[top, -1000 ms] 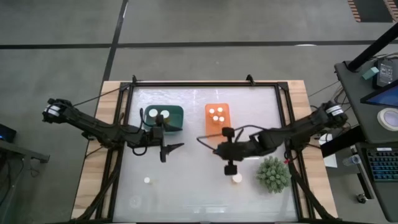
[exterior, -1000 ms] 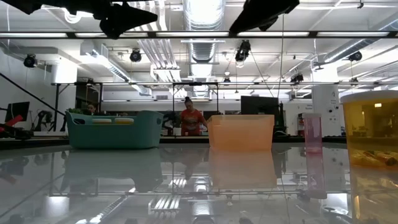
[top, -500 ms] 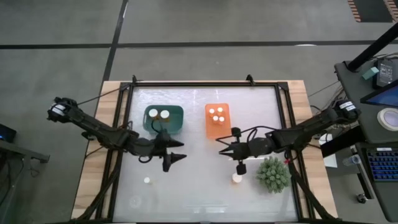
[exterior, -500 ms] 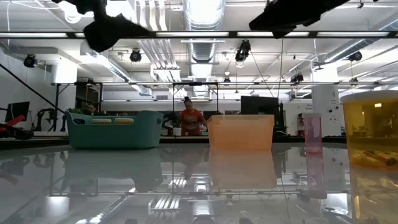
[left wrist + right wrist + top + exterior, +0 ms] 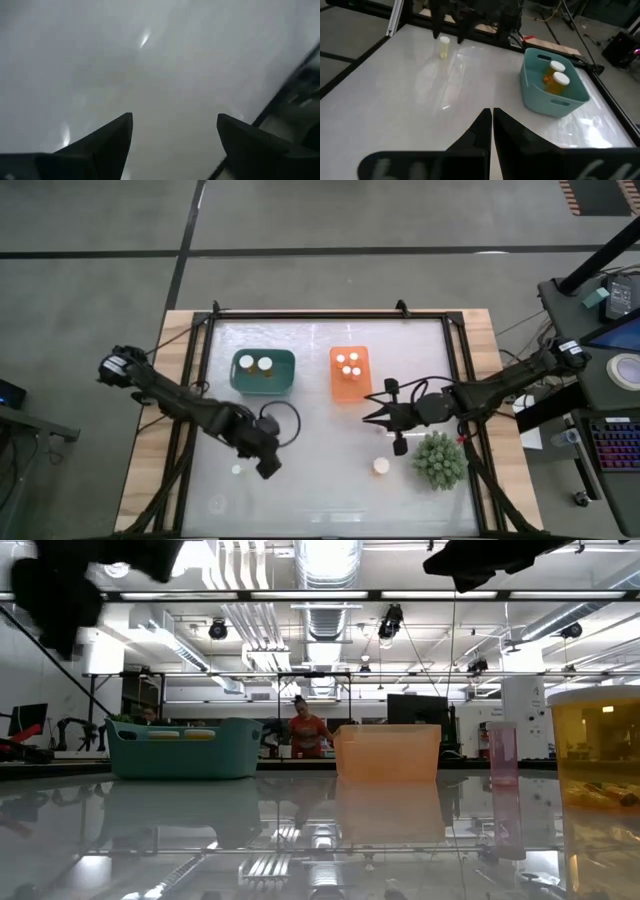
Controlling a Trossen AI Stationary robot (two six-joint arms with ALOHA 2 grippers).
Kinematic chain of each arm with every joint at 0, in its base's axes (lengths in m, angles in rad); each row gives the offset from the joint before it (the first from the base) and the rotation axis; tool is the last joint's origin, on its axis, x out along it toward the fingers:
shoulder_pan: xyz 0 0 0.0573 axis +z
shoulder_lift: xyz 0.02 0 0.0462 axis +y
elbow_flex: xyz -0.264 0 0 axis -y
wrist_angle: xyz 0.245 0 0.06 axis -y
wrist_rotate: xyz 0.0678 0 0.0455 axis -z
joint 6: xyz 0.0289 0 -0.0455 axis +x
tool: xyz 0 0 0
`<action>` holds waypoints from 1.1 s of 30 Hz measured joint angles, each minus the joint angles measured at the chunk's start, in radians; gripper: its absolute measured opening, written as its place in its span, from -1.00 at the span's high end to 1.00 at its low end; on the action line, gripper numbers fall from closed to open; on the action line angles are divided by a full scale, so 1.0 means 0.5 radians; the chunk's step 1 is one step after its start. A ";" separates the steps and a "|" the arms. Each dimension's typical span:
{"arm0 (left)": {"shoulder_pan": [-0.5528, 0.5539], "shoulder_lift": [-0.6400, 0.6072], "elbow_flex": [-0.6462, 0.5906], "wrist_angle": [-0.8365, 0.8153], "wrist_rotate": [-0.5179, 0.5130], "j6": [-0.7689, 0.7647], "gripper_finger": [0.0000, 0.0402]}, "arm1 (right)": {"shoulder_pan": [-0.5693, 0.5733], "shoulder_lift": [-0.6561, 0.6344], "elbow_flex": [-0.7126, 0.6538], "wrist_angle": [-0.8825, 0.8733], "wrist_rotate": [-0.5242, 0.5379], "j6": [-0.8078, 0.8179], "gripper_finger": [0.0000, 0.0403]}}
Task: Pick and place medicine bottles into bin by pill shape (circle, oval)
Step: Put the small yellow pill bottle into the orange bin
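Two robot arms work a white table (image 5: 320, 370) of pill bottles, both grippers empty.

The left gripper (image 5: 266, 467), its dark fingers (image 5: 107, 142) spread wide, hangs low over the near left of the table, just beside a small white-capped bottle (image 5: 237, 470) standing upright; a second ago it sat farther back, by the teal plastic bin (image 5: 263, 386). The right gripper (image 5: 491, 122), fingers pressed together and holding nothing, hovers mid-table in front of the orange plastic bin (image 5: 350, 389), having drawn back toward the right edge. A second white-capped bottle (image 5: 381, 466) stands upright beside the spiky green plant (image 5: 439, 459). Two amber bottles with white caps (image 5: 555, 77) stand upright in the teal bin, and four white caps show in the orange one. No label can be read on any bottle.
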 joint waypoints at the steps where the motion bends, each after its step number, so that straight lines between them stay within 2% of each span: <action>1: -0.031 0.032 0.026 -0.093 0.057 -0.063 -0.37 | 0.000 0.000 -0.004 -0.002 0.000 -0.010 0.96; 5: -0.182 0.106 0.073 -0.318 0.148 -0.309 -0.37 | 0.000 0.009 -0.014 -0.015 0.000 -0.025 0.96; 13: -0.439 0.153 0.048 -0.510 0.074 -0.710 -0.37 | 0.000 0.007 -0.018 -0.016 0.000 -0.063 0.96; 19: -0.471 0.180 0.047 -0.506 -0.099 -0.747 -0.37 | 0.000 0.005 -0.018 0.022 0.000 -0.088 0.96; 33: -0.503 0.311 -0.001 -0.486 -0.090 -0.761 -0.37 | 0.000 0.005 -0.018 0.028 0.000 -0.101 0.96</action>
